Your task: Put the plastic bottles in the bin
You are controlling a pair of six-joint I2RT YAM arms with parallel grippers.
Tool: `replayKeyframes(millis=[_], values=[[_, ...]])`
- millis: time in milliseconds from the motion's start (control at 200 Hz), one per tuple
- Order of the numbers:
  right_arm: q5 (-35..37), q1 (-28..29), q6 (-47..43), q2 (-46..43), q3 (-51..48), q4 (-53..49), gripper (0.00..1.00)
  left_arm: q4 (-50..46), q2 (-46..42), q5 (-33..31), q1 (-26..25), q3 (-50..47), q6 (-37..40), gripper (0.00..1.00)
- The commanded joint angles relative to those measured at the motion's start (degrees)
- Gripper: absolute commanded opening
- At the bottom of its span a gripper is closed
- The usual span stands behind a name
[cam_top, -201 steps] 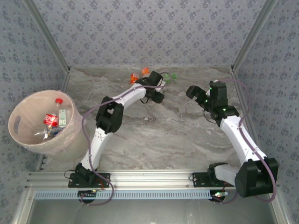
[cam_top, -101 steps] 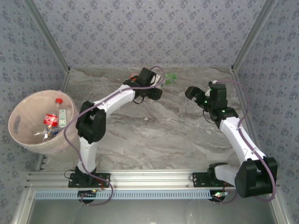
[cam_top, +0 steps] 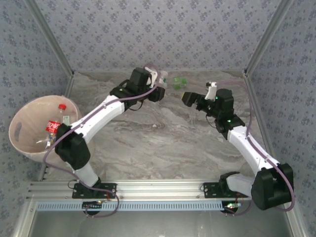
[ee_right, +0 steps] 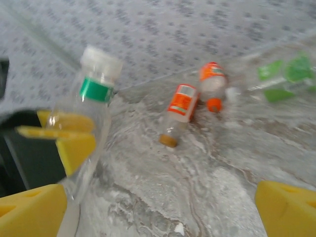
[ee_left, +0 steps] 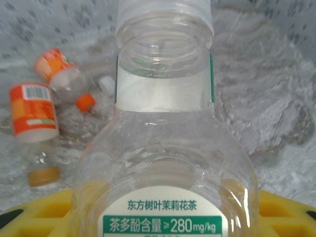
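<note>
**A:** What is in hand at this moment?

**B:** The left claw point(ee_left: 163, 222) is closed part way around the body of a clear bottle point(ee_left: 163, 148) with a white cap. Its yellow pads point(ee_left: 39, 217) press on both sides. The bottle seems to be off the table point(cam_top: 163, 143), over the far middle part.

**A:** And the right claw?

**B:** The right claw point(ee_right: 158, 210) stands wide open and holds nothing. It is near the held bottle. Beyond it lie two orange bottles point(ee_right: 181, 106) and, blurred, some green bottles point(ee_right: 298, 66).

**A:** Where is the bin?

**B:** The bin point(cam_top: 69, 148) stands at the left side, well apart from the held bottle, and a few bottles point(cam_top: 54, 127) lie inside.

**A:** So how does one do this step well?

**B:** I think the arm should carry the bottle high enough to pass over the rim and let go only above the middle of the opening. The squeeze should not grow, because thin plastic bends and can slip out. The right arm had better keep out of the path.
</note>
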Motion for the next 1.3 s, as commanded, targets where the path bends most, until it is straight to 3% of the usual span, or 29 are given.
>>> replayKeyframes(millis=[0, 295, 505, 680, 894, 1099, 1294], values=[[-1.8, 4.4, -9.7, -1.1, -0.4, 5.0, 1.00, -1.5, -5.3, -3.1, 1.1, -0.4, -0.5, 0.42], [-3.4, 11.4, -18.0, 1.2, 1.2, 6.3, 1.00, -9.8, -16.7, -4.1, 8.3, -1.8, -1.8, 0.41], [-3.0, 11.6, -18.2, 2.5, 1.5, 7.6, 1.00, -17.8, -21.9, -7.0, 13.7, 0.7, -0.7, 0.41], [-3.6, 11.6, -18.3, 2.7, 1.4, 8.6, 1.00, -24.9, -24.0, -9.9, 15.3, 4.7, 2.4, 0.41], [-2.1, 11.6, -18.5, 3.7, 2.1, 9.1, 1.00, -33.9, -26.1, -18.2, 17.0, 11.2, 5.5, 0.41], [-2.5, 11.5, -17.2, 5.4, 2.5, 11.2, 1.00, -38.9, -25.4, -17.9, 24.4, 16.0, 5.0, 0.43], [-2.6, 11.3, -17.2, 6.7, 3.5, 11.6, 1.00, -41.3, -24.2, -16.2, 32.5, 18.0, 9.5, 0.42]])
